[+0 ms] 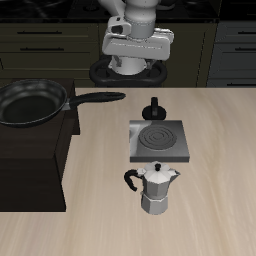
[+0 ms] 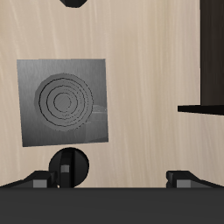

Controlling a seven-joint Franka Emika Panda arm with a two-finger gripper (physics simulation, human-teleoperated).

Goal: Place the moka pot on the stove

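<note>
The silver moka pot [image 1: 157, 187] stands upright on the table, just in front of the stove, with its black handle to the side. Only a dark sliver of the moka pot [image 2: 77, 3] shows in the wrist view. The stove [image 1: 157, 140] [image 2: 64, 102] is a flat grey square with a spiral coil, and its black knob [image 1: 153, 105] [image 2: 68, 164] is on its far side. My gripper [image 1: 133, 68] [image 2: 112, 179] hangs high at the back of the table, beyond the knob. It is open and empty, with its fingers [image 2: 39, 179] wide apart.
A black frying pan [image 1: 35, 102] rests on a big dark cabinet block [image 1: 30, 160] beside the stove. Its handle [image 1: 100, 97] [image 2: 199, 108] reaches out toward the stove. Dark drawers line the wall behind the table.
</note>
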